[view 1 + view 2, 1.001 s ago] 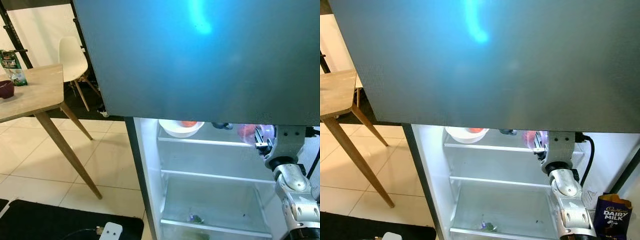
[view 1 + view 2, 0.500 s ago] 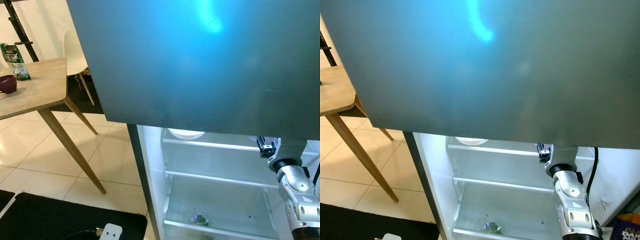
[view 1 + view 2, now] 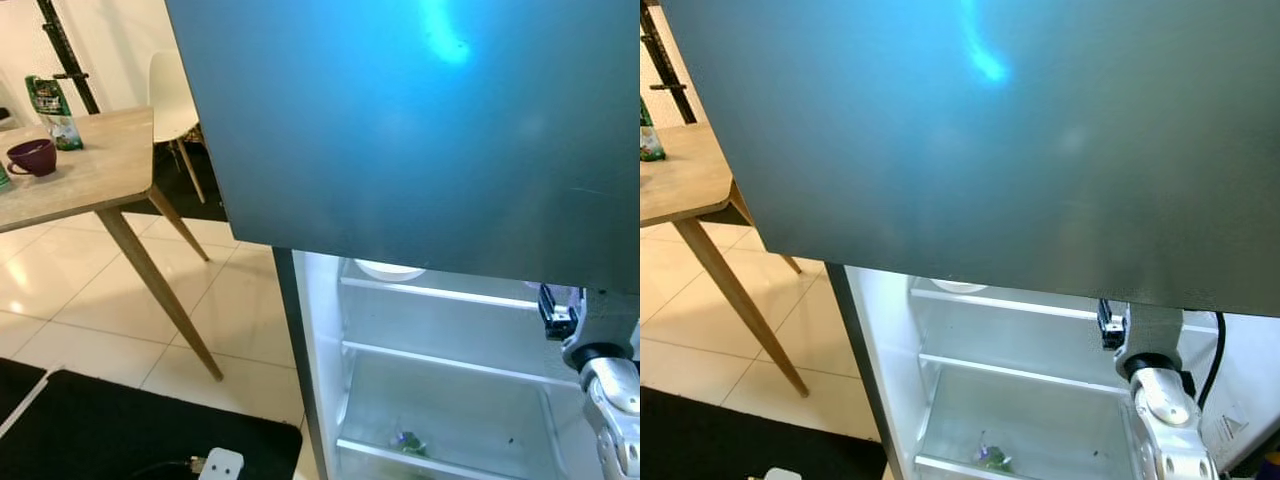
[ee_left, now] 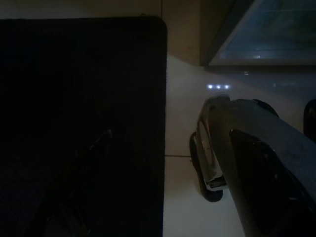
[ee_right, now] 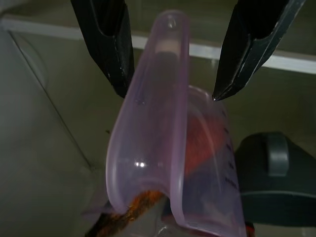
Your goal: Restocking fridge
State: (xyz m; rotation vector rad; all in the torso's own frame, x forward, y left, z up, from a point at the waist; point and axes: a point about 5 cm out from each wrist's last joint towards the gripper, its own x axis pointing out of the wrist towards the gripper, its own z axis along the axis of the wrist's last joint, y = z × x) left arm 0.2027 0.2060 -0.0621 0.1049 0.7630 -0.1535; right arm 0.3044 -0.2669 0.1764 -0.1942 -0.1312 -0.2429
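The fridge (image 3: 440, 380) stands open, its lit shelves showing below a big grey door panel (image 3: 420, 130). My right arm (image 3: 600, 350) reaches into the top shelf at the right, with the gripper fingers showing just below that panel. In the right wrist view my right gripper (image 5: 170, 74) is open, with one black finger (image 5: 106, 39) on each side of the handle of a clear purple measuring cup (image 5: 168, 148) holding something red. The fingers do not touch the cup. A white bowl (image 3: 390, 269) sits on the same shelf. My left arm hangs idle over a black mat (image 4: 79, 123).
A dark lidded pot (image 5: 271, 173) stands beside the cup. A small item (image 3: 408, 440) lies on the lower glass shelf. To the left is a wooden table (image 3: 90, 180) with a maroon cup (image 3: 32, 157) and a green packet (image 3: 52, 112), and behind it a white chair (image 3: 175, 100).
The whole picture has shifted, so the head camera moved. The grey panel now hides the purple cup and most of the top shelf. My right arm stays in the fridge.
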